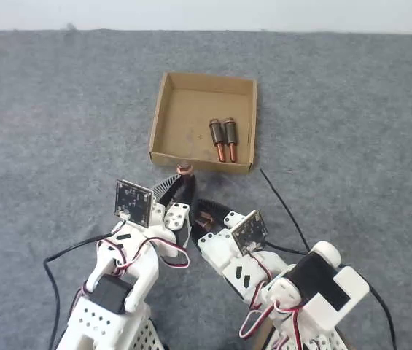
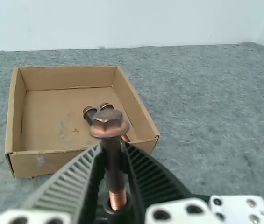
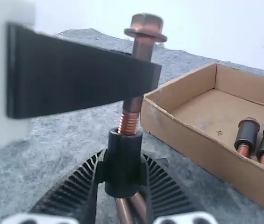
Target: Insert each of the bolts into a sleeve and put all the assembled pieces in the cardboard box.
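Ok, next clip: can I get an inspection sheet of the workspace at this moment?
Surface: grey carpet-like mat.
Job's things: cardboard box holds two assembled pieces side by side; near the box's front wall, a bolt has its threaded end entering a black sleeve.
Clutter: nothing seen.
Grippers: left gripper shut on the bolt's shank; right gripper shut on the sleeve.
Cables: black cables lie on the mat beside the arms; red and white wires run along the arms.
Surroundings: pale wall behind the mat.

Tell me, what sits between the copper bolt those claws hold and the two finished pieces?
In the high view, the near wall of the cardboard box and some of its bare floor separate the bolt from the finished pieces.
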Tool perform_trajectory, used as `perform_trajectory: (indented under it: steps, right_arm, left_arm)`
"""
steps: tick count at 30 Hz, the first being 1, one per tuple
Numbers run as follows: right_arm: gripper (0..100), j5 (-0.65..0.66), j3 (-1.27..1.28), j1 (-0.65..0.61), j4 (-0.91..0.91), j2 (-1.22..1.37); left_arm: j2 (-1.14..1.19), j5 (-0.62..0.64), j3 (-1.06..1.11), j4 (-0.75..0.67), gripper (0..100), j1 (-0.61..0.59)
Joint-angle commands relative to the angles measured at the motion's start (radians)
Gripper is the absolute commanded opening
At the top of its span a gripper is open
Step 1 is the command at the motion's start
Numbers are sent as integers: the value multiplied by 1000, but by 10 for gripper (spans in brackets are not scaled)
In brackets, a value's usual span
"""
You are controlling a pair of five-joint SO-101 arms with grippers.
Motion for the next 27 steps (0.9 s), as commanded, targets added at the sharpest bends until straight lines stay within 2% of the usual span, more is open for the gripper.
perform_trajectory:
  steps: [1, 13, 20, 27]
  right_arm:
    - [7, 20, 20, 2, -1, -1]
    - [7, 20, 20, 18, -1, -1]
    - [7, -21, 18, 22, -1, -1]
    - [7, -23, 18, 24, -1, -1]
  left_arm:
    - [17, -18, -4, 11, 12, -2]
    - [17, -17, -5, 11, 13, -8]
    - [17, 29, -5, 35, 126, -23]
    - [17, 28, -5, 41, 130, -29]
